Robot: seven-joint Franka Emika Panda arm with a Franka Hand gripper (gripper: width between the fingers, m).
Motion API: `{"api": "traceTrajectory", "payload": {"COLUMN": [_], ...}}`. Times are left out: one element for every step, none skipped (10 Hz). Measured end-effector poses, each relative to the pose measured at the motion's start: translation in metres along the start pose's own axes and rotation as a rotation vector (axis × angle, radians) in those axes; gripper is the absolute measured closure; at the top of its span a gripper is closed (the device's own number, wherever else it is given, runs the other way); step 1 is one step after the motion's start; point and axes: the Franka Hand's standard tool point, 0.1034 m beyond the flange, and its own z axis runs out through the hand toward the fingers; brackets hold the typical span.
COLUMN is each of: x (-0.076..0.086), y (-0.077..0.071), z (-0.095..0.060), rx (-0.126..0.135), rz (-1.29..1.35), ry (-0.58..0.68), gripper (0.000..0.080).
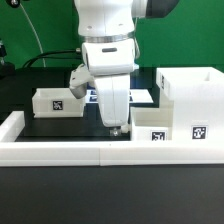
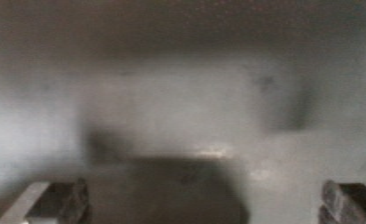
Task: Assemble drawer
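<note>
The drawer housing [image 1: 195,95] stands at the corner of the bench [image 1: 50,125] on the exterior view's right, against the low white wall [image 1: 60,150] along the near edge. The nearer tray [image 1: 152,126] sits just beside its base. The far tray [image 1: 55,100] lies well apart, toward the opposite edge. My gripper [image 1: 115,130] hangs low beside the nearer tray, fingers [image 2: 55,200] spread wide and gripping nothing (the wrist view is mostly blur).
</note>
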Motion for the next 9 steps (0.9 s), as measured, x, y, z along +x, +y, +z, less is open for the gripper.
{"api": "traceTrajectory", "payload": {"x": [0.01,0.021,0.03,0.036,0.041,0.041,0.04,0.035,0.028], "y": [0.003,0.003,0.003,0.003,0.003,0.003,0.003,0.003,0.003], "z": [0.0,0.0,0.001,0.002,0.002,0.002,0.002,0.002,0.001], "rx": [-0.002,-0.001,0.001,0.001,0.0,0.0,-0.001,0.0,-0.001], "rz": [0.027,0.049,0.06,0.07,0.09,0.097,0.098,0.098,0.103], "ry": [0.001,0.0,-0.001,-0.001,0.0,0.0,0.0,-0.001,-0.001], "gripper": [0.0151,0.0151,0.0151,0.0151,0.0151,0.0151,0.0151,0.0151,0.0151]}}
